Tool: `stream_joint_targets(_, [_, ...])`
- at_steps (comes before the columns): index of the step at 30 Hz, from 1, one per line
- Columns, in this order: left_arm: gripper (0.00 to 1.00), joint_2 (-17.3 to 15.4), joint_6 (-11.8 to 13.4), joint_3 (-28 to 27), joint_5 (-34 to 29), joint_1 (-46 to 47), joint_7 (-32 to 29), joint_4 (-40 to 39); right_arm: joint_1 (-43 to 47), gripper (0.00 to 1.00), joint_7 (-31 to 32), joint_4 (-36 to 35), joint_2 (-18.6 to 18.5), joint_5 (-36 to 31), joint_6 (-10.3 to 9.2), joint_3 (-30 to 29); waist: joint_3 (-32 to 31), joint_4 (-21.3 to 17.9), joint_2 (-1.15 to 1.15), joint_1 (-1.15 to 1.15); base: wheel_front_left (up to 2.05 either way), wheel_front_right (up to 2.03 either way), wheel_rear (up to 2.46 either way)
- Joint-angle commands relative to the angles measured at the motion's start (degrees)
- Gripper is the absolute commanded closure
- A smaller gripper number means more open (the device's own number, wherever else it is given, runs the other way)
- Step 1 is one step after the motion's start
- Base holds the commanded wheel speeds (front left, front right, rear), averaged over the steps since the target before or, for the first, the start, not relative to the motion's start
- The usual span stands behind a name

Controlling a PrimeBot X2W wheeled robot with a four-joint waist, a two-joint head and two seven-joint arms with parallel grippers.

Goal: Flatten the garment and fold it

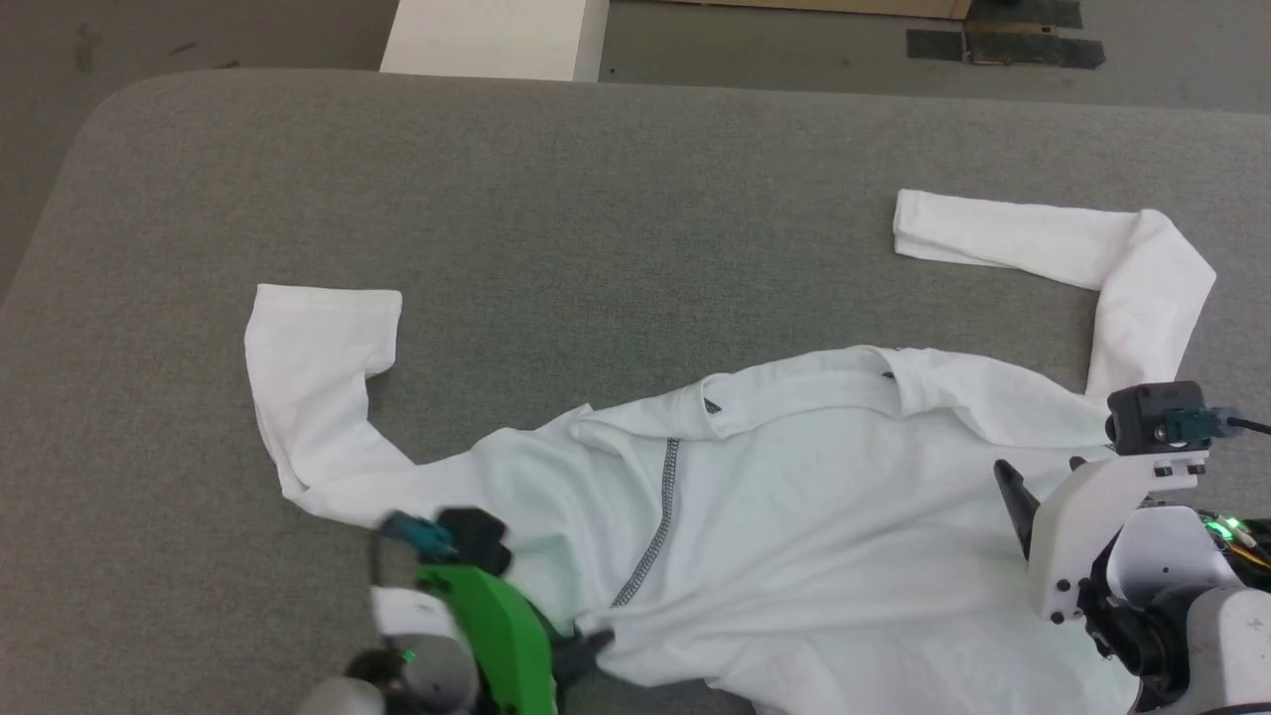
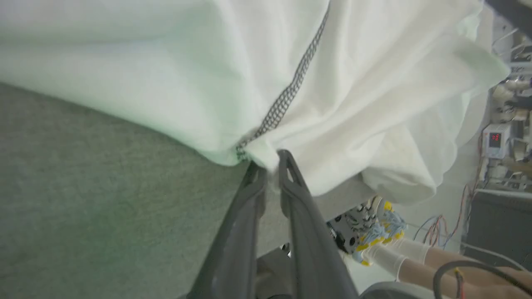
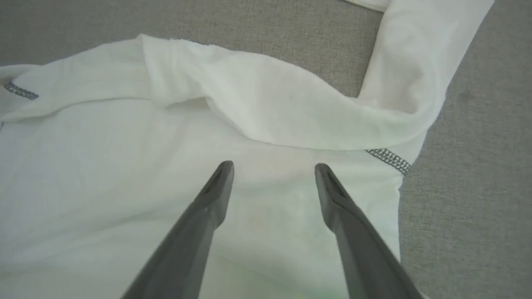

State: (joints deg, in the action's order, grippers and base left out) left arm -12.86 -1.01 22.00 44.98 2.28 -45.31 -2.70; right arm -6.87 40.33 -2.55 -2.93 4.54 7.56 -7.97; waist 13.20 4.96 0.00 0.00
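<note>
Garment (image 1: 814,516) lies collar away, sleeves spread sideways; left claw (image 2: 268,162) pinches its edge, right claw (image 3: 272,168) gapes.

Light: bright, even and diffuse. Shadows are faint and soft under the folds of the garment (image 1: 794,516) on the grey table (image 1: 596,179).
Head view: mostly sharp; green housing (image 1: 496,626) at lower left blurred.
Left wrist view: fabric nearly overexposed, smeared at upper left, greenish tint; background at right soft and bowed.
Right wrist view: weave crisp centrally; right gripper (image 3: 274,170) slightly soft; green cast along bottom edge.
</note>
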Motion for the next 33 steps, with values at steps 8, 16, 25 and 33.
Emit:
stream_joint_targets(8, [0.00, -0.5, 1.3, -15.1, -3.4, 2.4, 21.1, -7.8, -0.9, 0.00, 2.9, 2.0, -0.6, -2.6, -0.08, -2.2, 0.2, -0.3, 0.00, 0.00, 0.00, 0.00, 0.00])
stream_joint_targets(16, [0.00, -2.8, 0.5, -15.2, -25.3, 5.8, 54.2, -0.6, -1.9, 0.19, 8.6, 9.4, -2.2, -2.7, -0.08, 1.3, 1.0, -0.1, 0.00, 0.00, 0.00, 0.00, 0.00])
stream_joint_targets(25, [0.00, -0.4, 0.2, -14.1, -27.2, 6.4, 59.7, 5.8, 0.5, 1.00, 12.8, 7.0, -5.2, 2.7, -0.08, 3.1, 0.2, 0.4, 0.00, 0.00, 0.00, 0.00, 0.00])
stream_joint_targets(33, [0.00, 0.2, 0.0, -14.7, -26.2, 5.4, 60.0, 7.6, 9.2, 1.00, 22.0, -4.5, -7.2, 7.4, -0.08, 0.6, -0.8, -0.9, 0.00, 0.00, 0.00, 0.00, 0.00])
